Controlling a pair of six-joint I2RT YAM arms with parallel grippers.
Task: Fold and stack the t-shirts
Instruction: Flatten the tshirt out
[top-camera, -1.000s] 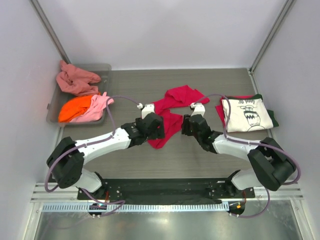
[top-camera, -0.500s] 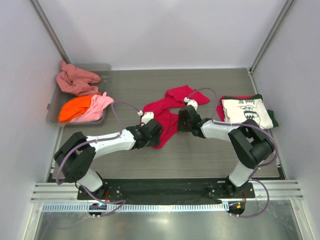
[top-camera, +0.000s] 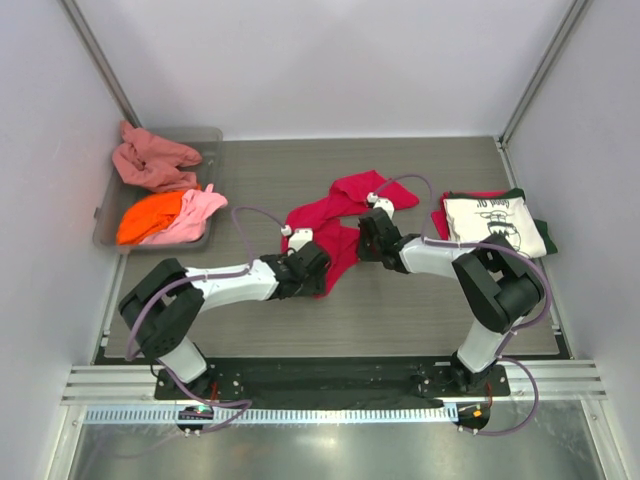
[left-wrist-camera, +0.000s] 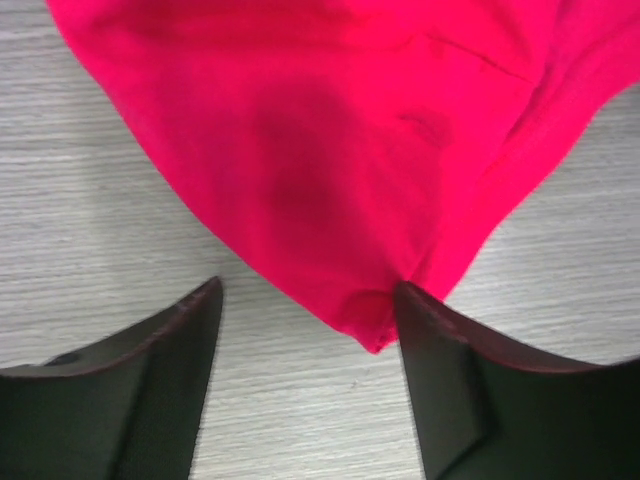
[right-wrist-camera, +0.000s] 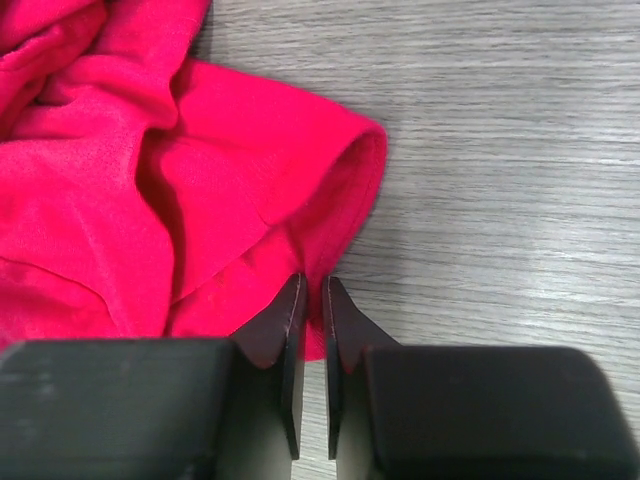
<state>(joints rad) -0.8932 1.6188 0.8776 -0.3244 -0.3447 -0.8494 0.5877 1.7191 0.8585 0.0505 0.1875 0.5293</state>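
A crimson-red t-shirt (top-camera: 345, 210) lies crumpled in the middle of the table. In the left wrist view its lower corner (left-wrist-camera: 372, 325) sits between the fingers of my left gripper (left-wrist-camera: 308, 300), close to the right finger (left-wrist-camera: 430, 340); the gripper (top-camera: 318, 267) is open and low over the table. My right gripper (top-camera: 366, 238) is at the shirt's right edge. In the right wrist view it (right-wrist-camera: 312, 290) is shut on a fold of the red hem (right-wrist-camera: 340, 215). A cream t-shirt with dark print (top-camera: 497, 228) tops a folded stack at the right.
A clear grey bin (top-camera: 212, 140) at the back left holds a salmon-pink shirt (top-camera: 150, 160), an orange one (top-camera: 148, 215) and a light pink one (top-camera: 197, 208). Dark green cloth (top-camera: 541, 232) and red cloth (top-camera: 441, 222) edges show under the cream shirt. Enclosure walls stand on both sides.
My right gripper slid left to the red shirt's edge and shut on its hem. My left gripper narrowed slightly and shifted down to the shirt's lower corner.
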